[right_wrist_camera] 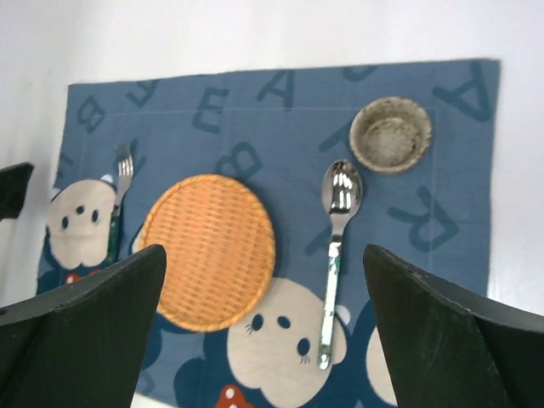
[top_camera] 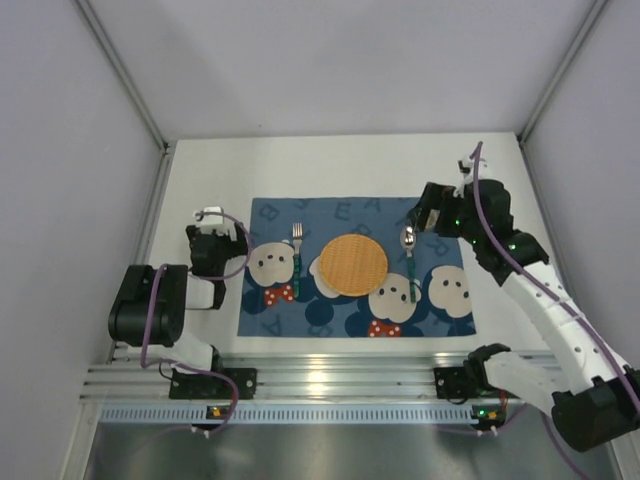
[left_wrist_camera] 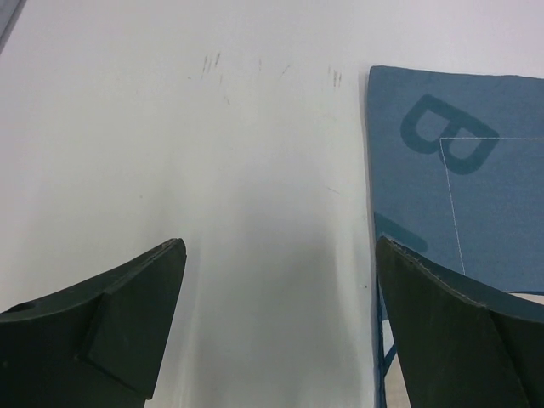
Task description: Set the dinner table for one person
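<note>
Dark left gripper (left_wrist_camera: 280,246) wide apart, empty, low over large plain white dinner table (left_wrist_camera: 170,127): smooth, flat, faint scuffs, under everything. Right gripper (right_wrist_camera: 263,252) likewise agape, nothing held, above blue bear-print cloth placemat (right_wrist_camera: 280,119) w/ round woven orange plate (right_wrist_camera: 206,252).

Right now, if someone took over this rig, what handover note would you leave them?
Left gripper: open, empty, over the bare dinner table beside the placemat.
Right gripper: open, empty, above the placemat.
On the placemat: woven plate in the middle, fork to its left, spoon to its right, small bowl near the far right corner.
Done: all four pieces laid.
Left: probably only pulling both arms back; no other tableware in view.
</note>
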Controlling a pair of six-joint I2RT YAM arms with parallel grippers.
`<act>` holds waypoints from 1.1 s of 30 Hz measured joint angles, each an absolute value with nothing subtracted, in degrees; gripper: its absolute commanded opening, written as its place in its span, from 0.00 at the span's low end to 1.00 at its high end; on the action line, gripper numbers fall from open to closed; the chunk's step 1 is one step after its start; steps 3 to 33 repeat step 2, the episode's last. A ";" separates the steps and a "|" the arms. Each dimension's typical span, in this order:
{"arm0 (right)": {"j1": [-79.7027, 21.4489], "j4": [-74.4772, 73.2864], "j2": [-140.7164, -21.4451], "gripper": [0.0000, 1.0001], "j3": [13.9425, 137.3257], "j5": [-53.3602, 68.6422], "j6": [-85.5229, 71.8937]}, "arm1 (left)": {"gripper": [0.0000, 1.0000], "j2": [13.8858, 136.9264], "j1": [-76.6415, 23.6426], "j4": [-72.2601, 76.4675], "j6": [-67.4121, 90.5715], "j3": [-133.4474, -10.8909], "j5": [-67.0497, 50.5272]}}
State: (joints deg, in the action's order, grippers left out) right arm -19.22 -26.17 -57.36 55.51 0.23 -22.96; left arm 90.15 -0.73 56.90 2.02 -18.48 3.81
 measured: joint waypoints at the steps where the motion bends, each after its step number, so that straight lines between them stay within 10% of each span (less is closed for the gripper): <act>1: -19.22 -26.04 -57.63 1.00 55.72 -0.67 -22.37 | 0.98 90.15 -0.73 56.99 2.02 -18.50 3.81; 33: -19.22 -26.06 -57.89 1.00 56.03 -1.87 -21.82 | 0.98 90.15 -0.73 56.99 2.04 -18.50 3.81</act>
